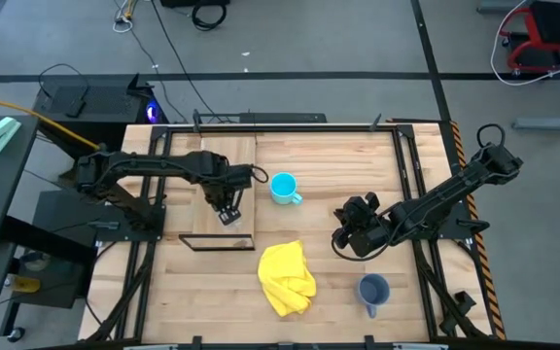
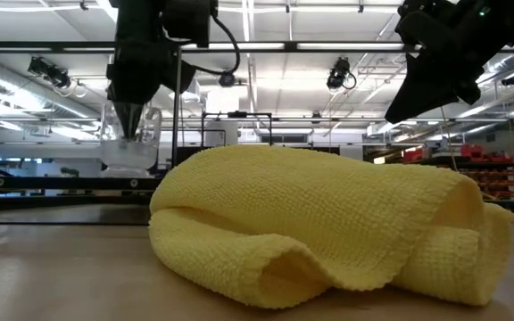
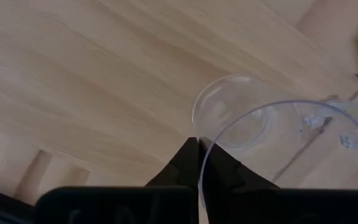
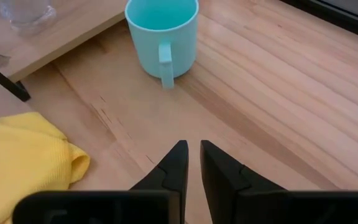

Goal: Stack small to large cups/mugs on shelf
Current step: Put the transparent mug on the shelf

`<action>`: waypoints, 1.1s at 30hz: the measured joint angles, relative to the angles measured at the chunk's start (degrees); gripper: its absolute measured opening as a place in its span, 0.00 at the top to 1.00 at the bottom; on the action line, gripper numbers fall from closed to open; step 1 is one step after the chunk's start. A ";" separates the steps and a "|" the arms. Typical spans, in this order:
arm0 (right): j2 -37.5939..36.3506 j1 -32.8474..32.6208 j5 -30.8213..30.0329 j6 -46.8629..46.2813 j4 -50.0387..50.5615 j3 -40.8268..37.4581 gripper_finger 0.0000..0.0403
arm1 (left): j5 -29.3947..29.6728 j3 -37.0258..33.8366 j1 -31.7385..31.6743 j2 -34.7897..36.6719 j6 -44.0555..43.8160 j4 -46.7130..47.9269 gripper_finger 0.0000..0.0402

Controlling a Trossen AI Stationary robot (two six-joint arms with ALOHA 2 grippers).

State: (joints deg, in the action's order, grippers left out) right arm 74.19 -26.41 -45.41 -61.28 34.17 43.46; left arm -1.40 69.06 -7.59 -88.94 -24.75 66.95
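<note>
A small clear cup [image 3: 247, 118] stands upright over the pale wooden shelf [image 1: 202, 219] at the table's left, and my left gripper [image 1: 227, 216] is shut on it from above. On the tabletop just right of the shelf is the cyan mug [image 1: 283, 188], upright, its handle toward the near right. The grey-blue mug [image 1: 373, 290] stands near the front right edge. Right of the cyan mug my right gripper [image 4: 194, 152] hovers above the table, slanting down toward it. A narrow gap shows between its fingers and nothing is in it. My left gripper pinches the clear cup's wall at the rim [image 3: 205, 148], one finger inside the cup and one outside. The fingers [image 2: 132, 116] point straight down. The cup stays upright below them. Whether its base [image 2: 128, 165] rests on the shelf or is just clear of it, I cannot tell.
A crumpled yellow cloth [image 1: 287, 277] lies on the table in front of the cyan mug and fills most of the low view. The shelf's black frame edge [image 1: 217, 248] borders it at its far left corner. Bare planks lie between the cyan mug and my right gripper.
</note>
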 joint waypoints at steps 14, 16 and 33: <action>0.02 -0.02 0.22 -3.04 -1.68 -3.26 0.87 | 9.56 0.00 6.37 -0.05 -23.22 1.47 0.98; 0.02 -0.03 0.24 -3.04 -2.12 -3.26 0.87 | 9.58 0.01 6.37 -0.05 -25.75 1.52 0.98; 0.02 -3.80 0.44 -3.08 -4.59 -3.26 0.87 | 9.23 0.00 11.18 -0.07 -34.56 3.64 0.98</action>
State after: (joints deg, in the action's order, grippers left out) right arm 74.22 -30.22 -44.97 -64.36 29.58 40.21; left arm 7.83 69.06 3.59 -89.01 -59.31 70.59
